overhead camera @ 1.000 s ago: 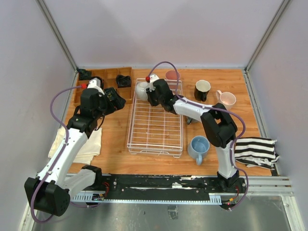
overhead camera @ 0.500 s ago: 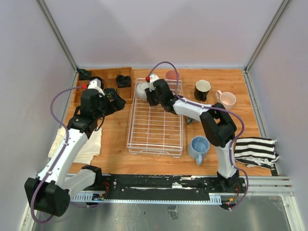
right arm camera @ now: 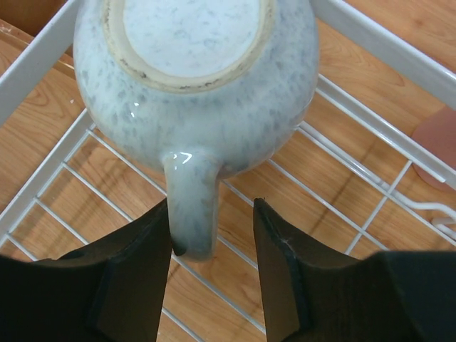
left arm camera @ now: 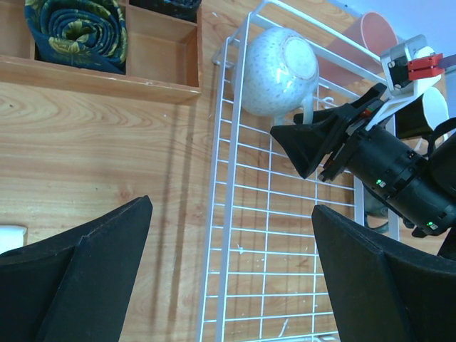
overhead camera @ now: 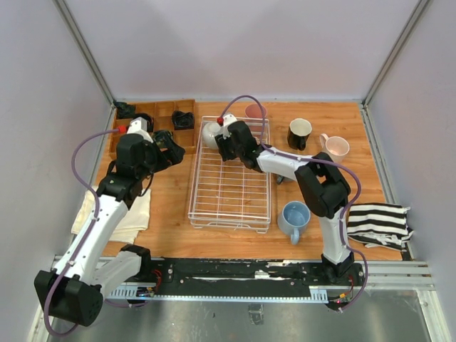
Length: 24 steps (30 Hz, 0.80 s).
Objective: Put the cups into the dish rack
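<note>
The white wire dish rack (overhead camera: 229, 206) lies mid-table. A grey-speckled white mug (overhead camera: 209, 132) sits upside down in its far-left corner, also in the left wrist view (left arm camera: 279, 71) and right wrist view (right arm camera: 199, 78). My right gripper (right arm camera: 212, 208) is open astride its handle (right arm camera: 191, 206); the left finger touches it and the right finger stands apart. My left gripper (left arm camera: 231, 206) is wide open and empty above the table, left of the rack. A pink tumbler (overhead camera: 254, 111), black mug (overhead camera: 299, 132), pale pink mug (overhead camera: 335, 147) and light blue mug (overhead camera: 294, 216) stand outside the rack.
A brown wooden compartment tray (overhead camera: 162, 109) at the far left holds black coiled objects and a rolled patterned cloth (left arm camera: 75, 32). A beige cloth (overhead camera: 121, 217) lies at the near left, and a striped towel (overhead camera: 377, 224) at the near right. Walls close three sides.
The right gripper and the grey-speckled white mug have barely moved. The left arm has drawn back a little to the left.
</note>
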{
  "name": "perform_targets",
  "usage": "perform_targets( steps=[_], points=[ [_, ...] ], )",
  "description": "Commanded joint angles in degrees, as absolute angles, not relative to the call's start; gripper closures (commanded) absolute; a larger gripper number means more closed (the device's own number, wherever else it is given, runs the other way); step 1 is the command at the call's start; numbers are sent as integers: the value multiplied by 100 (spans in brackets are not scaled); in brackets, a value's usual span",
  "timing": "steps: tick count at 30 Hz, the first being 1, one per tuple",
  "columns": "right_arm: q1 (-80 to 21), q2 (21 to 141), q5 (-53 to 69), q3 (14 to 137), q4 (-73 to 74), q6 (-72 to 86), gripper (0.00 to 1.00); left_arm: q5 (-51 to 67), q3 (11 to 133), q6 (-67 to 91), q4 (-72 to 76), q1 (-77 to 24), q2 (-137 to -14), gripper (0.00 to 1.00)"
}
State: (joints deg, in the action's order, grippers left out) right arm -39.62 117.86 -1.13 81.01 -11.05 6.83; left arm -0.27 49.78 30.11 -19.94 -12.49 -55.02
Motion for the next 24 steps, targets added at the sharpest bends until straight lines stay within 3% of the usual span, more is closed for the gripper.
perform_targets(
  steps=[1, 7, 17, 24],
  points=[
    [-4108, 11583, -403, 8076, -1204, 513, 51, -78, 4896, 2918, -2037, -1217, -5345, 0],
    [-4113, 11392, -311, 7951, -1199, 518, 42, 14, 4889, 2937, -1942, -1222, -5359, 0],
    [-4096, 10185, -218, 7411, -736, 583, 36, -415, 5006, 2886, -1996, -1217, -5117, 0],
    [-3820, 9280, -291, 7227, 587, 1300, 32, 1487, 5393, 2618, -1790, -1232, -5707, 0]
  ],
)
